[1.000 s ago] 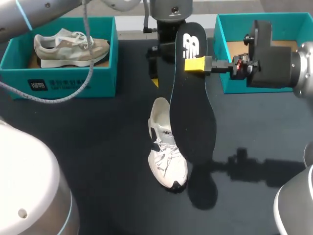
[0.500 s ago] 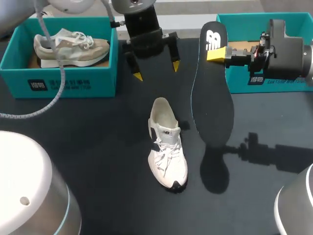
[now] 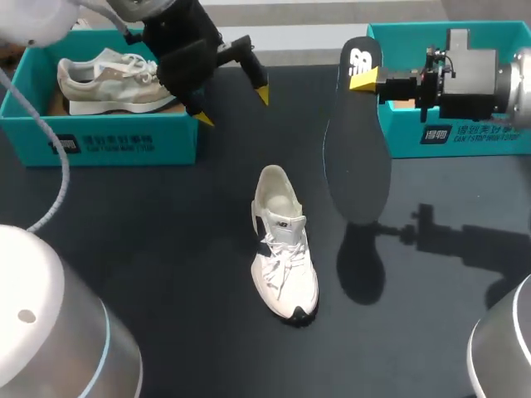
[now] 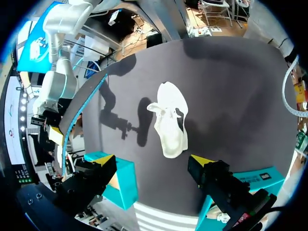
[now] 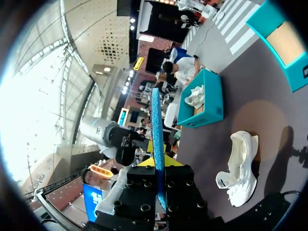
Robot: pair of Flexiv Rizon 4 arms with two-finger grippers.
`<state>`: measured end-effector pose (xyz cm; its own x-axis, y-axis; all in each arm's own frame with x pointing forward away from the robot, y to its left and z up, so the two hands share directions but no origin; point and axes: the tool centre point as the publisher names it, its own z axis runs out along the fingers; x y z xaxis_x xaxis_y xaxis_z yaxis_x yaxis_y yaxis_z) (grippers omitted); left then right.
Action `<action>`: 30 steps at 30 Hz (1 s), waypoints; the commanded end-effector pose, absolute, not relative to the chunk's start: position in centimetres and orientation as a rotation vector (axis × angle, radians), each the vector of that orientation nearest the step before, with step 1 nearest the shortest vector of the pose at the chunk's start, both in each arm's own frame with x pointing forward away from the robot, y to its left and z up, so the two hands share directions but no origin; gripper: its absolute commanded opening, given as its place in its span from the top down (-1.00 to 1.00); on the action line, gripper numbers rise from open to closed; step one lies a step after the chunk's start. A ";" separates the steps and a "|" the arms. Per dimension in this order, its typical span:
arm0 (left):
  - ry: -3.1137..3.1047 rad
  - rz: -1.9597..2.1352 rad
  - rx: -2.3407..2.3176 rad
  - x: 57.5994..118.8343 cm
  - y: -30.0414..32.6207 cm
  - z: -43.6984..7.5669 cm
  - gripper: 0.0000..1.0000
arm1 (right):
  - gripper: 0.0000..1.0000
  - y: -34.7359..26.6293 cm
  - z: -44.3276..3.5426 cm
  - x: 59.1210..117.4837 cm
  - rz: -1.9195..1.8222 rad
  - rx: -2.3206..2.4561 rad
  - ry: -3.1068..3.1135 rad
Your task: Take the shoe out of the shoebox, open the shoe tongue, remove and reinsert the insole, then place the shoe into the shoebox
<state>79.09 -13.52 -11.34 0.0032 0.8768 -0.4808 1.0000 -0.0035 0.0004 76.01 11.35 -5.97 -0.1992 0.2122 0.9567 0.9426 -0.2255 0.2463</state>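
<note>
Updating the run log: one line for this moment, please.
right gripper shut on insole | left gripper open | white shoe on table

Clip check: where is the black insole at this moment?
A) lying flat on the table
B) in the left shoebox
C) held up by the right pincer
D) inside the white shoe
C: the right pincer is shut on the black insole at its upper end, and it hangs apart from the white shoe.

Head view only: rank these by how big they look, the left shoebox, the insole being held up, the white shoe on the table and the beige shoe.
1. left shoebox
2. insole, held up nearer the camera, so its lead over the next is unsure
3. white shoe
4. beige shoe
</note>
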 end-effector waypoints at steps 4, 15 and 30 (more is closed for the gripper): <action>1.679 -0.772 1.694 78.3 -12.8 -11.0 -1.00 | 1.00 11.8 -5.9 76.0 -1.479 -1.436 -1.392; 1.656 -0.830 1.685 78.6 -13.6 -10.9 -1.00 | 1.00 11.8 -6.2 76.2 -1.451 -1.470 -1.359; 1.656 -0.830 1.685 78.6 -13.6 -10.9 -1.00 | 1.00 13.9 -8.1 82.1 -1.355 -1.499 -1.082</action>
